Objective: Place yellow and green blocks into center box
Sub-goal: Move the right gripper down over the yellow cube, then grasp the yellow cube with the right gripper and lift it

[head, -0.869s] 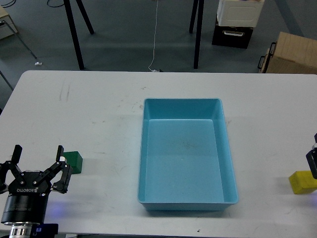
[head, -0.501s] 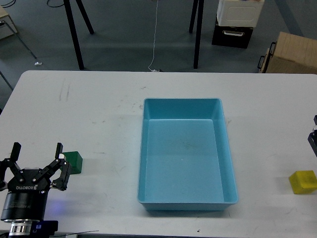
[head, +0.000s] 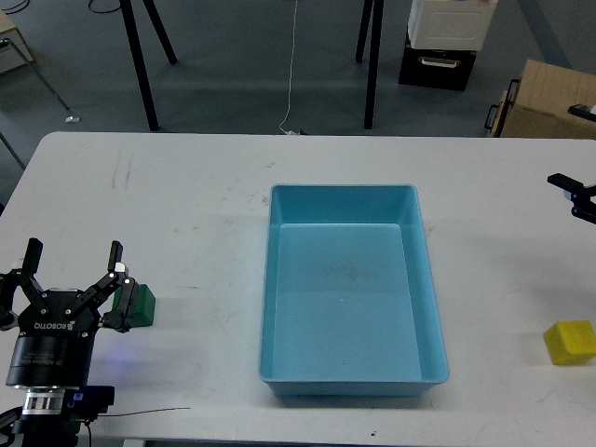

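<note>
A green block point(head: 138, 304) lies on the white table at the left front, partly hidden behind my left gripper's right finger. My left gripper point(head: 74, 261) is open, its fingers spread, just left of and in front of the block. A yellow block point(head: 569, 342) lies on the table at the right front, free of any gripper. Only a tip of my right gripper point(head: 575, 196) shows at the right edge, well above and behind the yellow block; its state cannot be told. The blue box point(head: 349, 372) stands in the table's center, empty.
The white table point(head: 186, 205) ends at a far edge, with black stand legs point(head: 140, 65), a cable and a cardboard box point(head: 549, 102) on the floor beyond it.
</note>
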Robot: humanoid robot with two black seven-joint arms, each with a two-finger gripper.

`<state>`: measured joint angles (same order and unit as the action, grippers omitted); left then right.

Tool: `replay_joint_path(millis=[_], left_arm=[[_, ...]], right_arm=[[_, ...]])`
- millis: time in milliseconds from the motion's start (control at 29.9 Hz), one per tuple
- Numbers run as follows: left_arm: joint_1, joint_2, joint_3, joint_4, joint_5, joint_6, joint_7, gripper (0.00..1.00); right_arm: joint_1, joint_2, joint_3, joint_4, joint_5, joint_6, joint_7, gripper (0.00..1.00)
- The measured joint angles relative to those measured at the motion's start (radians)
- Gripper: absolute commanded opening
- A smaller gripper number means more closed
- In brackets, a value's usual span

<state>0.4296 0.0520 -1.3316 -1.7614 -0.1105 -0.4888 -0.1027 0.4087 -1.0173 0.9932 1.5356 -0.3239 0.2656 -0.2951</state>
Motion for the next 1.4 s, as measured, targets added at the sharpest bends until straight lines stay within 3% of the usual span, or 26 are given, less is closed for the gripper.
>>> replay_joint_path(millis=[100,267,468,702,1136,1270,1337,1404], left_arm=[[-0.021,-0.003,0.000,0.004,0.000,0.000,0.000,1.00],[-0.060,-0.007,0.000,0.006,0.000,0.000,0.000,1.00],[-0.088,-0.009,0.014,0.011,0.000,0.000,0.000,1.00],[-0.098,-0.010,0.030,0.035,0.000,0.000,0.000,1.00],[-0.100,-0.008,0.031,0.061,0.000,0.000,-0.002,1.00],[-0.097,-0.009,0.031,0.062,0.000,0.000,-0.002,1.00],[-0.097,-0.011,0.032,0.063,0.001,0.000,-0.002,1.00],[-0.097,-0.012,0.039,0.066,0.002,0.000,-0.003,1.00]], right_arm=[[0.292,-0.009,-0.323,-0.041,-0.162,0.003,-0.051,1.00],[0.716,-0.004,-0.831,-0.074,-0.348,0.027,-0.074,1.00],[0.908,-0.008,-1.162,-0.061,-0.486,0.179,-0.079,1.00],[0.794,-0.055,-1.247,0.043,-0.684,0.205,-0.079,1.00],[0.694,-0.107,-1.246,0.098,-0.768,0.195,-0.091,1.00],[0.651,-0.086,-1.240,0.096,-0.778,0.146,-0.091,0.99],[0.635,-0.060,-1.240,0.096,-0.778,0.118,-0.090,0.96],[0.628,-0.037,-1.240,0.096,-0.778,0.105,-0.090,0.77]])
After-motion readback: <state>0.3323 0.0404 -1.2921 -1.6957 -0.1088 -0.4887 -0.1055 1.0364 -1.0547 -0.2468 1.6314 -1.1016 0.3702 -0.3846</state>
